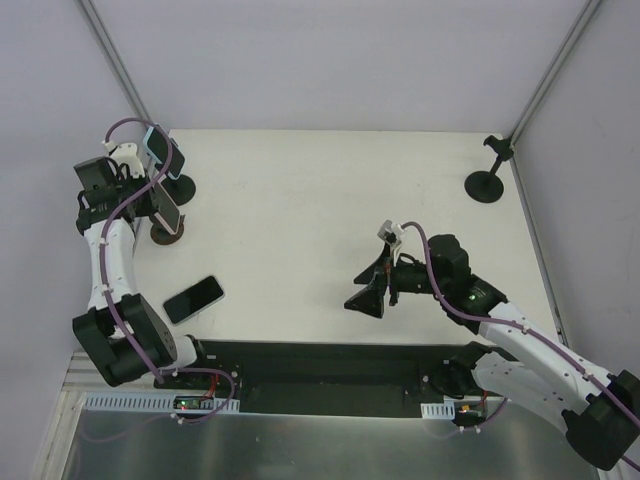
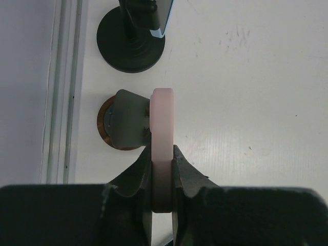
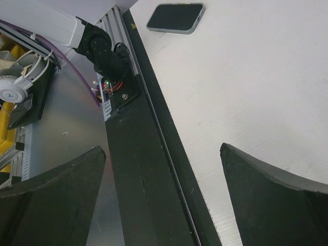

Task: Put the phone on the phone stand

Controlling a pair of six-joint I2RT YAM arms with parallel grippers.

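Left tool (image 2: pixel 163 160): clamped on the pink phone (image 2: pixel 163 115), held edge-on.
Phone place: just beside the stand (image 2: pixel 123 125); contact unclear.
Right tool (image 3: pixel 161 154): wide apart, empty, far from the stand.
Advice: settle phone squarely against stand before release.

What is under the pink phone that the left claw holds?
Below the pink phone, in the left claw, stands a phone stand with a brown base. The phone hides part of it; contact cannot be told.
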